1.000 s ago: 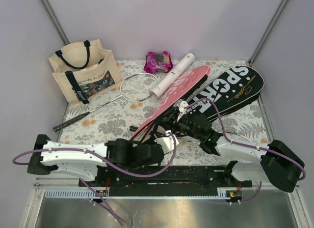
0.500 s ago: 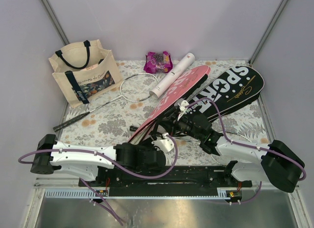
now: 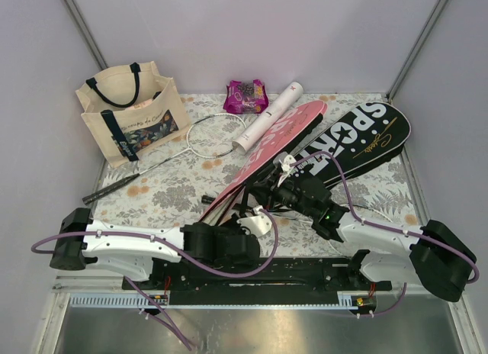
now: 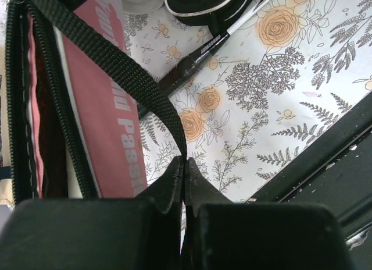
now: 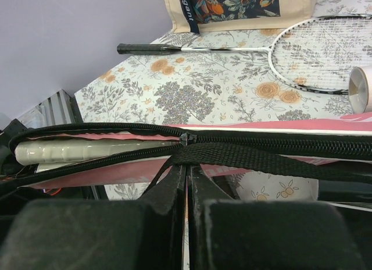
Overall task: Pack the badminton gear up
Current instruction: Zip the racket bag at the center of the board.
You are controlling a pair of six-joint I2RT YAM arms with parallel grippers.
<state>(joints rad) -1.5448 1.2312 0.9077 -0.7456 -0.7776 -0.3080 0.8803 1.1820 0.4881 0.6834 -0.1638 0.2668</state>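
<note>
The pink cover [image 3: 284, 134] lies slantwise mid-table, its zip partly undone with a pale racket grip [image 5: 75, 151] showing inside. My left gripper [image 4: 185, 160] is shut on the cover's black strap [image 4: 116, 66] near its lower end [image 3: 245, 215]. My right gripper [image 5: 187, 165] is shut on the cover just under the zip slider [image 5: 185, 139], where the strap [image 5: 279, 159] meets its tips. A loose racket [image 3: 213, 135] and a white tube [image 3: 268, 116] lie beyond the pink cover. The black cover [image 3: 366, 140] lies to the right, with a second racket's dark handle [image 4: 197, 54] beside it.
A cream tote [image 3: 133, 114] stands at the back left and a purple-pink snack packet [image 3: 245, 96] lies at the back wall. The black base rail [image 3: 252, 274] runs along the near edge. Grey walls close in the floral table [image 3: 168, 190] on three sides.
My left gripper has closed on the strap, and the left arm has slid a little to the right. The right arm has hardly moved.
</note>
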